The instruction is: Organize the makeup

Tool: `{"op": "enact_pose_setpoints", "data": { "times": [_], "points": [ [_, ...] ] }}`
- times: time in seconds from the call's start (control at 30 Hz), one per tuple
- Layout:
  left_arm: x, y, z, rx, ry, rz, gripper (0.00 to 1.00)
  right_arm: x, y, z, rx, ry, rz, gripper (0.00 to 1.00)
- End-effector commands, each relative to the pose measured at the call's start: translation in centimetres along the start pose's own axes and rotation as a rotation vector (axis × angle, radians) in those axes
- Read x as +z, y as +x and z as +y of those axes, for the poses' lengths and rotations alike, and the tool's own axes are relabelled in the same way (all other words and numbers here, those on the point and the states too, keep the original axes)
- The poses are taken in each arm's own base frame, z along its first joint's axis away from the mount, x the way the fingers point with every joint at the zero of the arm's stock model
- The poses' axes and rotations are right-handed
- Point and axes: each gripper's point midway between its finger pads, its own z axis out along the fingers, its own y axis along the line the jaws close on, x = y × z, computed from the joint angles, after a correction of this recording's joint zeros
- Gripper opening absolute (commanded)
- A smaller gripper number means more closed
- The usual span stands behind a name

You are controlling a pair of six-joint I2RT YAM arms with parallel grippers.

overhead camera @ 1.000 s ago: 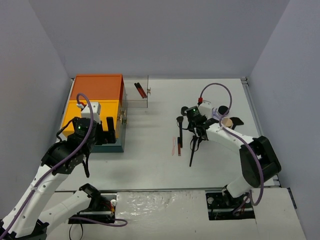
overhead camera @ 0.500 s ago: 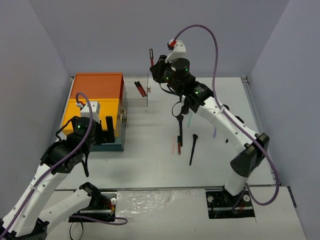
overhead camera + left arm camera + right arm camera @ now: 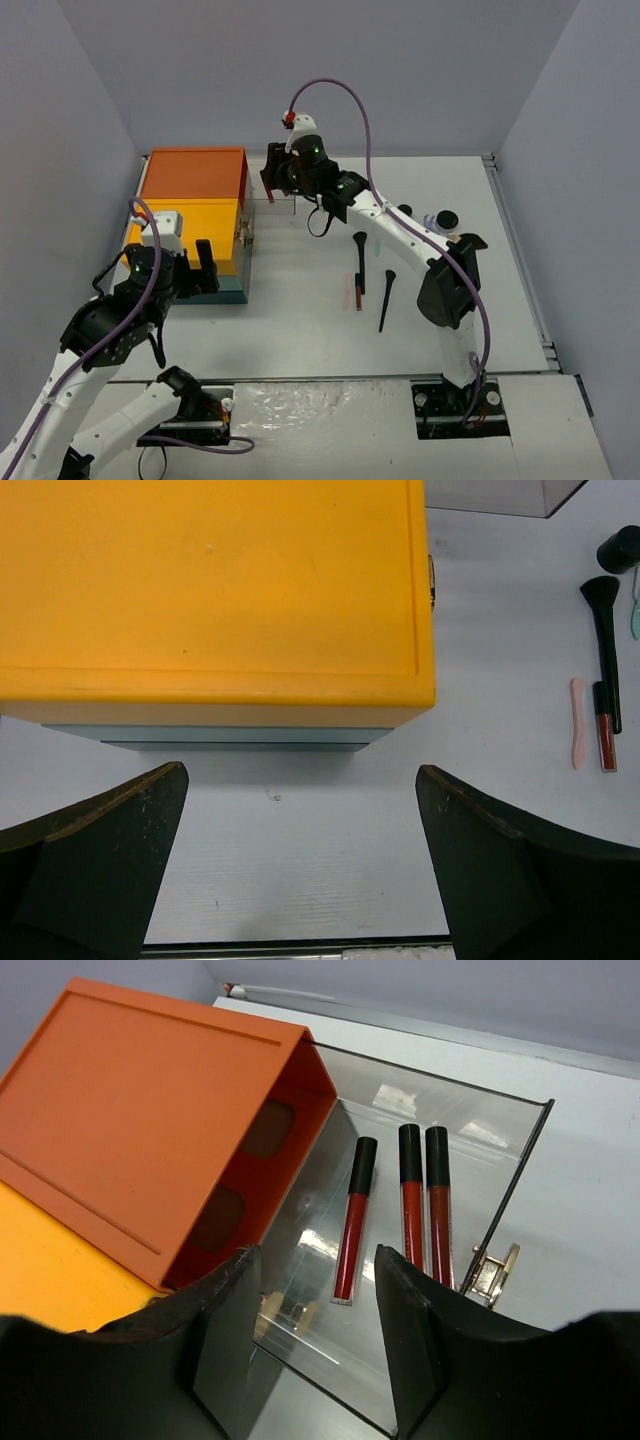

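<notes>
Grey walls close in a white bench point(image 3: 300, 335). Toward its far left corner stands an orange-topped teal box point(image 3: 190, 205), and a clear tray point(image 3: 520, 1175) sits against the box's right side, near the far edge. Three red tubes point(image 3: 410, 1195) with black caps lie in the tray, two side by side and the third a little apart on the box side.

Over the tray hangs the right gripper point(image 3: 318, 1290), its fingers partly apart with nothing between them. The lone tube shows in the gap below and appears to rest on the tray floor, though the wrist view leaves that uncertain.

At the box's near side the left gripper point(image 3: 300, 820) hovers over bare bench, fingers spread wide and empty.

Around the bench's middle lie two black brushes point(image 3: 360, 262), with a pink stick point(image 3: 347, 292) and a red stick point(image 3: 357, 293) side by side just left of them and a teal stick point(image 3: 379, 243) nearby. A round black jar point(image 3: 446, 219) stands toward the right edge.
</notes>
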Motion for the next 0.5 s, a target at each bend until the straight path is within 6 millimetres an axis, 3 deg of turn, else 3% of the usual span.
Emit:
{"op": "enact_pose_setpoints", "data": {
  "times": [0.0,0.1,0.2,0.4,0.43,0.47],
  "points": [
    [-0.2,-2.0,-0.4,-0.041,0.002,-0.046,0.97,-4.9,-7.0,0.7,-0.021,0.010,-0.192,0.50],
    [0.1,-2.2,-0.8,-0.039,0.014,-0.045,0.97,-7.1,-6.1,-1.5,-0.025,0.100,-0.187,0.50],
    [0.4,-2.3,-1.2,-0.036,0.026,-0.043,0.97,-9.6,-3.0,-4.9,-0.027,0.228,-0.133,0.50],
    [1.1,-2.5,-2.1,-0.031,0.047,-0.040,0.97,-14.5,9.2,-10.7,-0.004,0.379,0.099,0.48],
    [1.2,-2.6,-2.2,-0.031,0.053,-0.040,0.97,-14.6,9.6,-10.7,0.016,0.383,0.104,0.48],
    [1.3,-2.7,-2.4,-0.029,0.058,-0.039,0.97,-15.4,11.4,-11.2,0.043,0.395,0.131,0.47]
  ]
}}
